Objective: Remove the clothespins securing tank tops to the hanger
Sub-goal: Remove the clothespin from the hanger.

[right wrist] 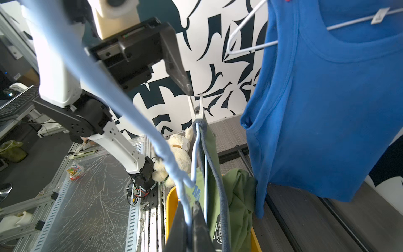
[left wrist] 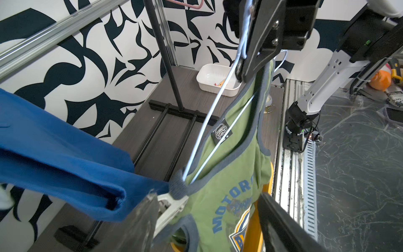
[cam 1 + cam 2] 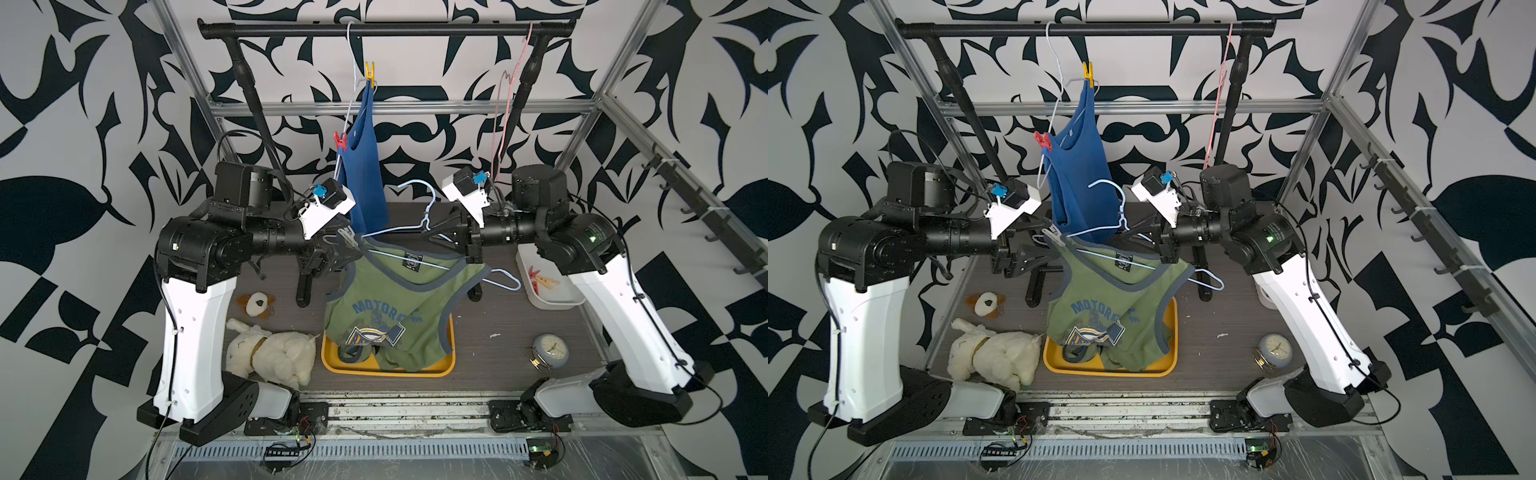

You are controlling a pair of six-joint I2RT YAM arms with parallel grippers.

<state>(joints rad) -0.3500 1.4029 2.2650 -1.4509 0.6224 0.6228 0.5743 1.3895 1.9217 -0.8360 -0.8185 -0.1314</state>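
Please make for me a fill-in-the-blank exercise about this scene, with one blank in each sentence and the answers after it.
1. The right gripper is shut on the light-blue ____.
2. The top strap of the blue tank top is pinned by a ____ clothespin.
3. The tub with loose clothespins in it is ____ in colour.
4. The left gripper stands ____.
Missing words: hanger; yellow; white; open.

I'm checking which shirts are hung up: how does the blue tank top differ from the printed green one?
The blue tank top hangs on a white hanger from the black rod; the green tank top is on a light-blue hanger clamped by the right gripper. Blue hangs clear; green's hem sags into the yellow tray. Blue is plain; green has a print and grey-blue trim. Both are sleeveless, on wire hangers.
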